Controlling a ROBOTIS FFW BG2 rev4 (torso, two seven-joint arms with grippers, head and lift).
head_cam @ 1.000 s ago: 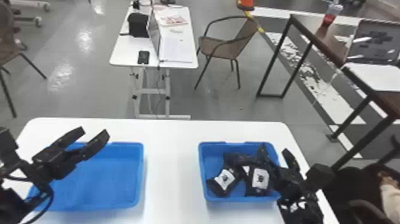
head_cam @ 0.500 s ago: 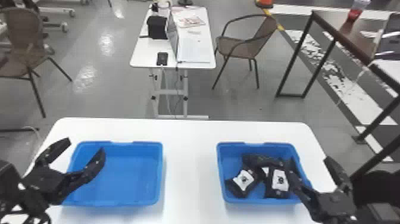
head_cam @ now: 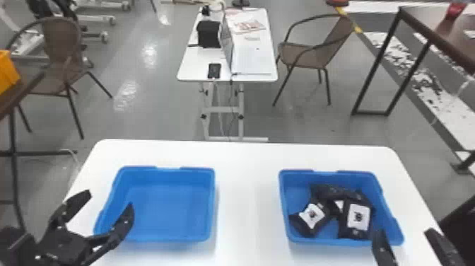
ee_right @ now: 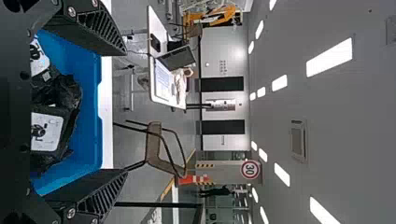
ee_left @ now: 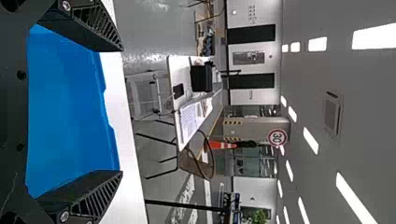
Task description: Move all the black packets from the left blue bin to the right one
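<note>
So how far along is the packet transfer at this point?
It looks complete. Done: the black packets lie bunched together in the right blue bin, and the left blue bin is empty. In hand: nothing; the left gripper and right gripper are both open with nothing between their fingers. Left to do: no packet remains to move, so probably only parking the arms.

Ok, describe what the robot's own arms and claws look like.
The left claw and right claw are black, each with two tapering, wedge-shaped fingers. Rows of slanted ribs mark the fingers, with silvery round screws near their bases. The visible end of the left arm is black and blocky.
</note>
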